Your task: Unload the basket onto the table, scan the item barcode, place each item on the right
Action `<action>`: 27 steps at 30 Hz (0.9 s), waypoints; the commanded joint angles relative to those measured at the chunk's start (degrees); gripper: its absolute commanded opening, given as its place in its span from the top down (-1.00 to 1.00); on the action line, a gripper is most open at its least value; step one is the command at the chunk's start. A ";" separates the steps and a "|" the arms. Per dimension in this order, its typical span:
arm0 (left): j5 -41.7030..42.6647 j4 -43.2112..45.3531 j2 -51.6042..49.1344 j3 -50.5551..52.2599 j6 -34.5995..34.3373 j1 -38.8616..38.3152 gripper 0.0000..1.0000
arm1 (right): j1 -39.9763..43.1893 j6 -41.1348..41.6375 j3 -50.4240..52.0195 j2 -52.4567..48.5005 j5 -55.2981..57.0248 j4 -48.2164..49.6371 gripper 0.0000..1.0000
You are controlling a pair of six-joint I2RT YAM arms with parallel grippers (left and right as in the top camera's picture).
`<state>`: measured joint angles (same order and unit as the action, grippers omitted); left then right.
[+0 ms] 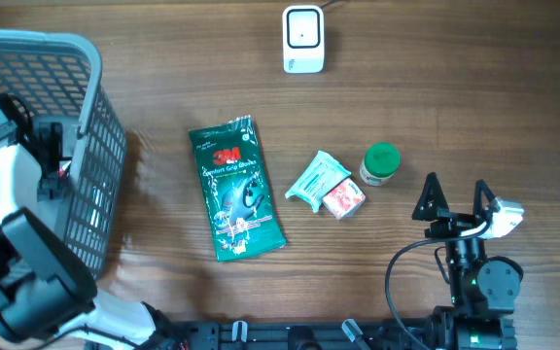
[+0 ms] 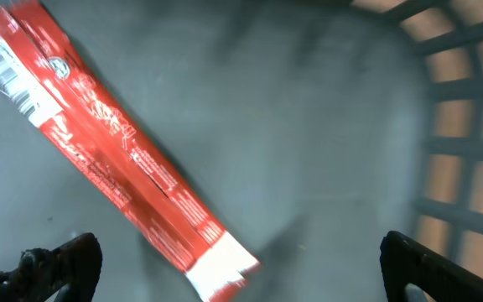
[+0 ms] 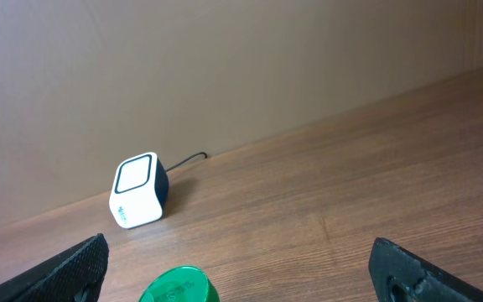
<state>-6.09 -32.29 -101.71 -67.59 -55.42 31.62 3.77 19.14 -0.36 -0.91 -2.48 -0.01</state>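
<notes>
Hovering spread wide inside the basket, left gripper holds nothing; red packet lies flat just below it. Right gripper also spread, empty: green-capped jar just ahead, scanner farther ahead.

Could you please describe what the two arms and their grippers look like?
The left arm is bulky, with black and white segments and wires near its wrist. The right arm is black, with a looping black cable, a red light and a white wrist piece. The left gripper and right gripper have black, tapering fingers.
</notes>
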 commanded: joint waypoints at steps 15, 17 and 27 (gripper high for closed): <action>5.22 -6.14 -8.90 -2.71 2.75 0.15 0.92 | -0.33 -0.98 0.07 0.11 0.52 0.17 -1.00; 4.96 -9.66 -5.75 -5.97 3.02 0.15 0.92 | -0.33 -0.98 0.07 0.11 0.52 0.17 -0.99; 4.98 -21.53 16.61 -19.12 4.46 0.15 0.92 | -0.33 -0.96 0.07 0.11 0.52 0.17 -0.99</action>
<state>-1.52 -52.73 -94.04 -84.86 -52.25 31.92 3.77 19.14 -0.36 -0.91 -2.48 -0.01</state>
